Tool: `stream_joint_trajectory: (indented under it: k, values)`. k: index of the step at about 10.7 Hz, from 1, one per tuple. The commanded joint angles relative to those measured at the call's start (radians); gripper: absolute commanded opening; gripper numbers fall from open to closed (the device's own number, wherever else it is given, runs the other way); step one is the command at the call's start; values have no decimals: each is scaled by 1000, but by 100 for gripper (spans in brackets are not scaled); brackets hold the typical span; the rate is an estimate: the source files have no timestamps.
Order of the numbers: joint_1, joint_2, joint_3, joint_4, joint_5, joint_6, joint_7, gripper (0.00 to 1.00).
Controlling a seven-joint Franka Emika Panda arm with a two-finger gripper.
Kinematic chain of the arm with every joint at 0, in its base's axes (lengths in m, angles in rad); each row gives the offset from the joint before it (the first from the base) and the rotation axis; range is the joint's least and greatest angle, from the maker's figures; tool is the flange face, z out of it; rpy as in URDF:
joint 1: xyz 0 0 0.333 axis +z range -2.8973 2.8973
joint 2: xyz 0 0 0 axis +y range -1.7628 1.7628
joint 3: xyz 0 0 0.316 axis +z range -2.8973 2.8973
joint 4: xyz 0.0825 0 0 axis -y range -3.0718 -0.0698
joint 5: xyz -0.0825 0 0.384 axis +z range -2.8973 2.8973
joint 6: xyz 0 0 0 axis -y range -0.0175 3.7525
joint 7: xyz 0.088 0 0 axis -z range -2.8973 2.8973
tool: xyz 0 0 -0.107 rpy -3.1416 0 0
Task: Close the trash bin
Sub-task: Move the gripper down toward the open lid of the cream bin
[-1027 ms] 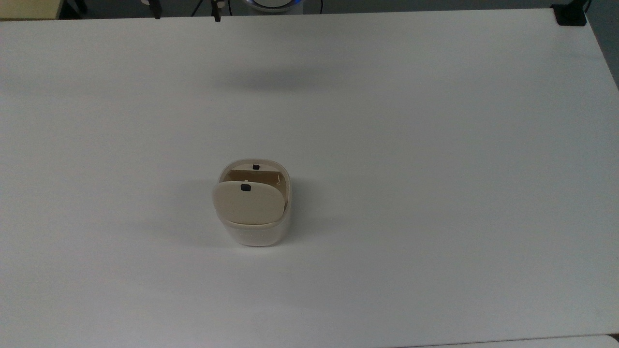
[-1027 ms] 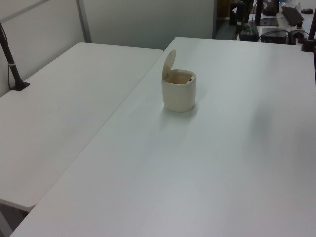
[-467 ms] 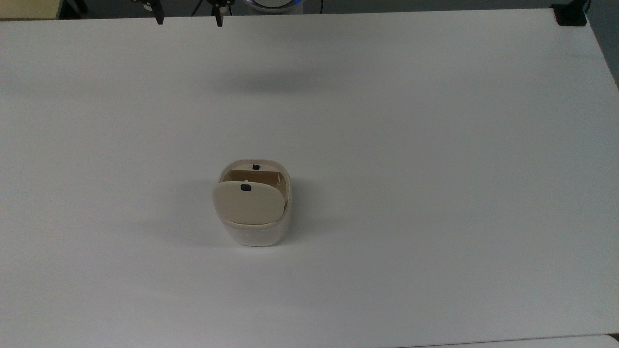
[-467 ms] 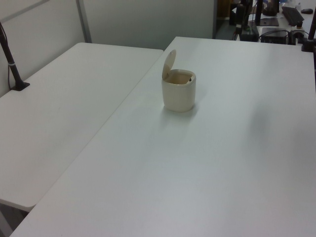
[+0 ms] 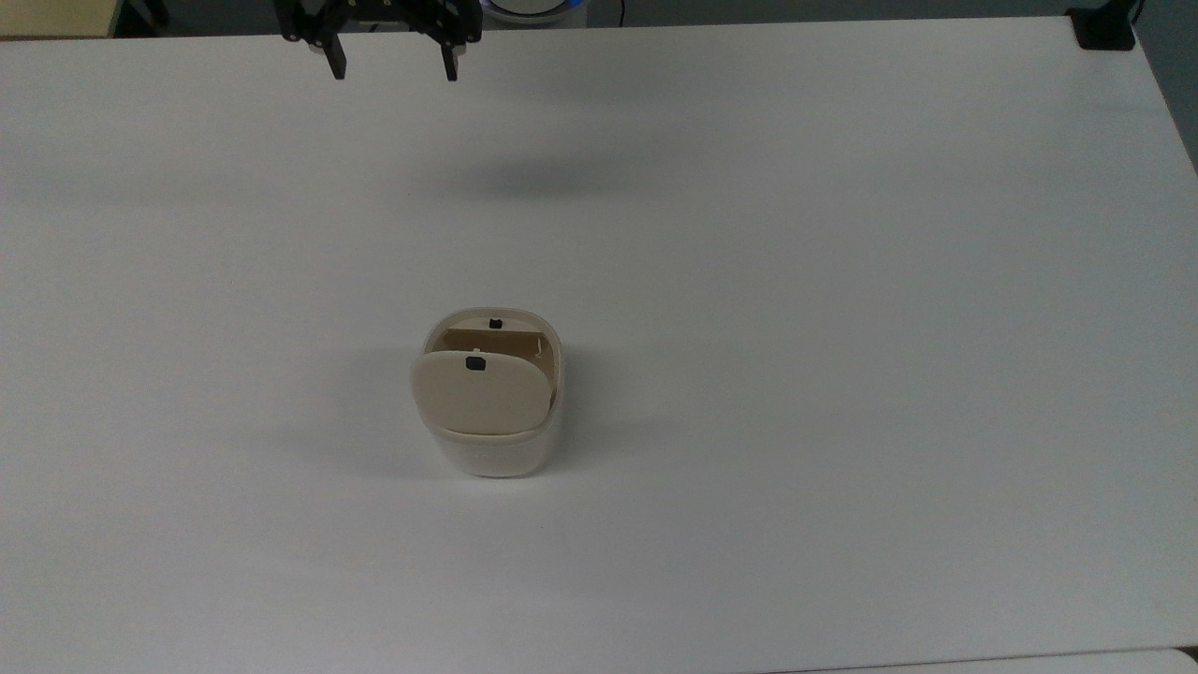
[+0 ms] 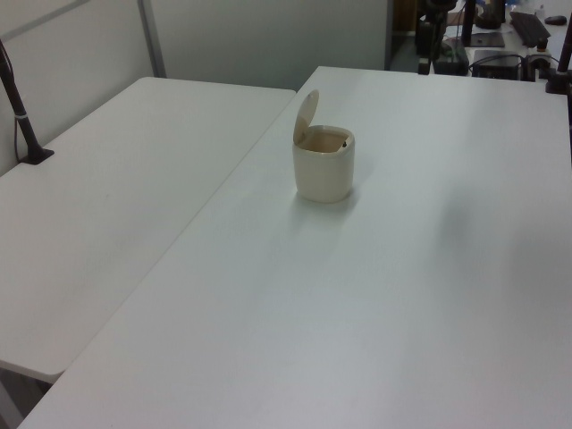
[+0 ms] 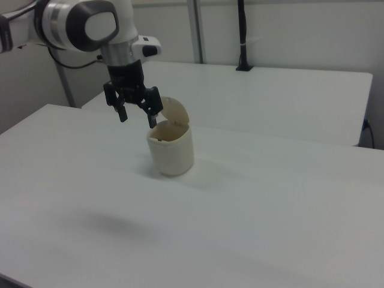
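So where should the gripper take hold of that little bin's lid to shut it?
Probably at the lid's free top edge, by the black latch mark, coming down from above. The lid stands raised on its hinge over the trash bin, so that edge sits clear. The open gripper hangs far off.

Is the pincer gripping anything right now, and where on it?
Nothing is held. The pincer is open and empty, well apart from the trash bin, whose lid stands raised.

My white table (image 6: 375, 295) has a second white table (image 6: 107, 197) butted against it on the left view's left (a black clamped pole (image 6: 18, 107) stands at the far left edge), with grey partition panels (image 6: 259, 36) behind.
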Motion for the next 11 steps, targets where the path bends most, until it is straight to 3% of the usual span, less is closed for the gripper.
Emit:
stream_joint_trajectory:
  k: [1, 2, 3, 6, 8, 11]
  values:
    - [54, 143, -8, 85, 68, 130, -15, 73]
    - [57, 154, -8, 86, 140, 269, -15, 60]
    - [59, 159, -8, 85, 161, 357, -13, 48]
    - [85, 185, -11, 102, 155, 535, -9, 31]
    - [88, 227, -17, 135, 150, 658, -9, 22]
    - [112, 327, -49, 201, 146, 755, 25, 19]
